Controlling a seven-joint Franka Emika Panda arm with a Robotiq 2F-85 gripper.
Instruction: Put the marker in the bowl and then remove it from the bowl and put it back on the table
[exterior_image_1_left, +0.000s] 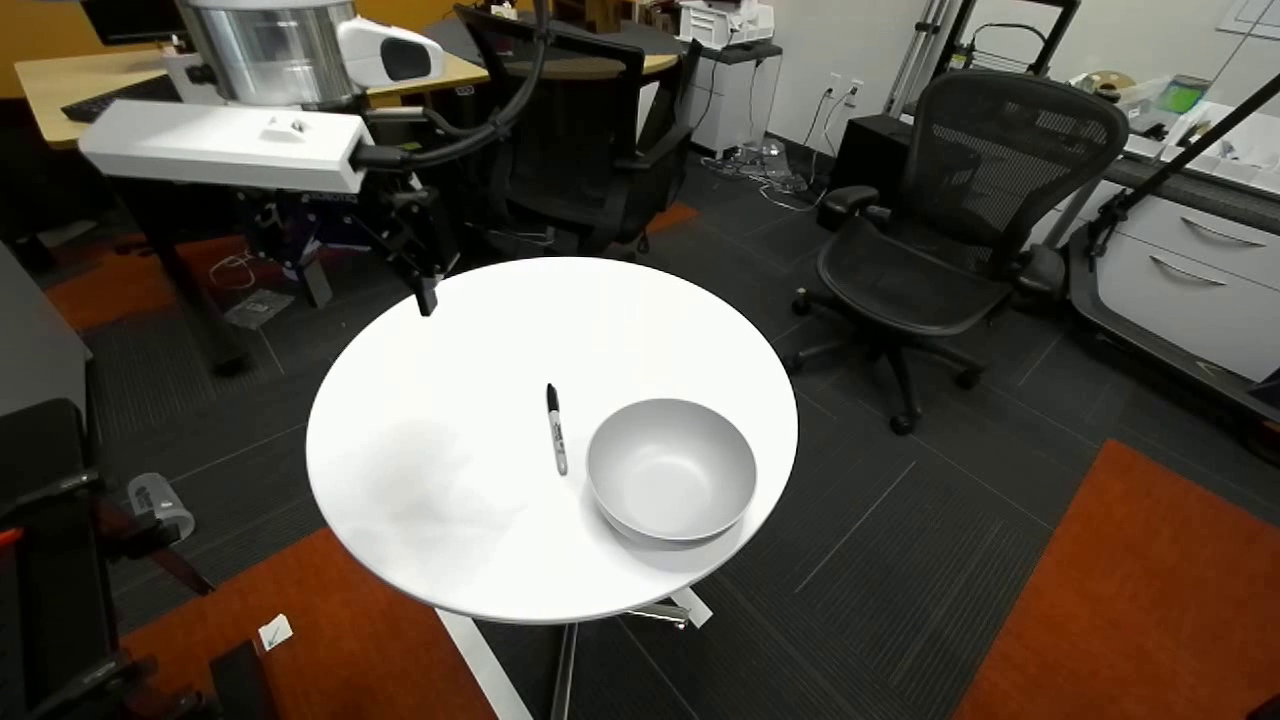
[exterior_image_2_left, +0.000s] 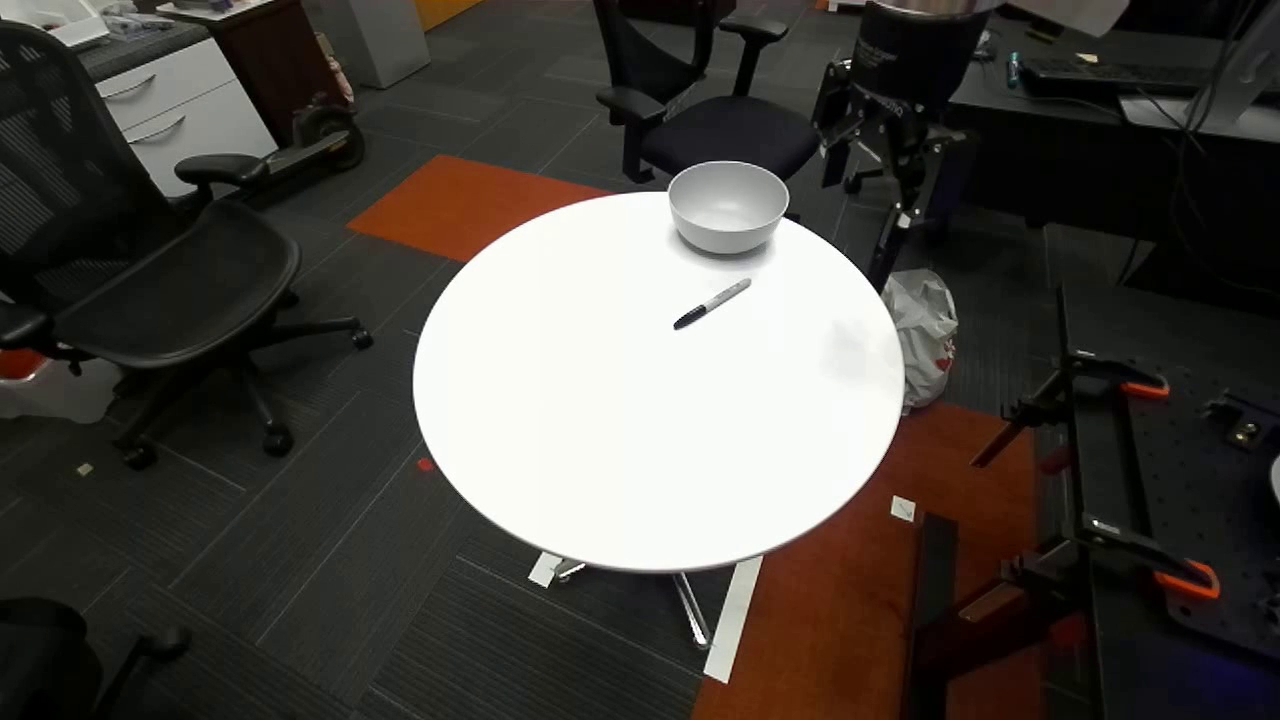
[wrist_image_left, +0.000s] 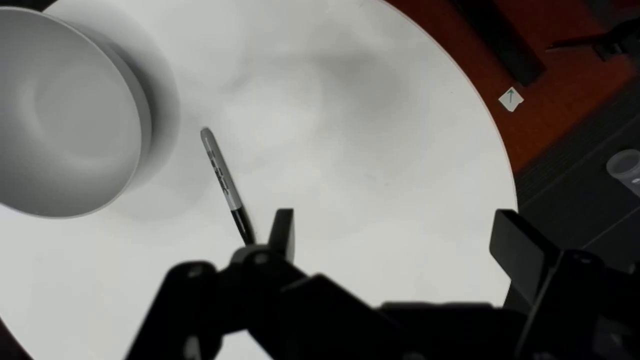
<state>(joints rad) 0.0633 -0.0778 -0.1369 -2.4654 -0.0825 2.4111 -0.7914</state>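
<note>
Marker (exterior_image_1_left: 557, 432): one, lying flat on the surface (exterior_image_1_left: 450, 560) near its middle, just beside the bowl (exterior_image_1_left: 671, 470) and apart from it. Black cap toward 12 o'clock in an exterior view; grey barrel, printed with dark lettering, toward 6. Bowl: plain, light grey, upright, at 4 o'clock near the rim. Surface: round, white, a soft grey shadow (exterior_image_1_left: 430, 480) toward 8 o'clock; shiny metal leg (exterior_image_1_left: 565, 665) beneath. Tool (exterior_image_1_left: 372, 292): black, held above at 10 o'clock, released, jaws wide apart. Room, by the same dial: wooden desk (exterior_image_1_left: 95, 72), 10 to 11; black office chair (exterior_image_1_left: 565, 130), 12; black mesh chair (exterior_image_1_left: 960, 220), 2; white drawers (exterior_image_1_left: 1180, 310), between 2 and 3; translucent cup (exterior_image_1_left: 160, 505), on the floor, 9. Floor: dark carpet (exterior_image_1_left: 880, 570); orange carpet (exterior_image_1_left: 1150, 600) patches near 4 and 7. Also in an exterior view: white plastic bag (exterior_image_2_left: 920, 335), there at 3.
</note>
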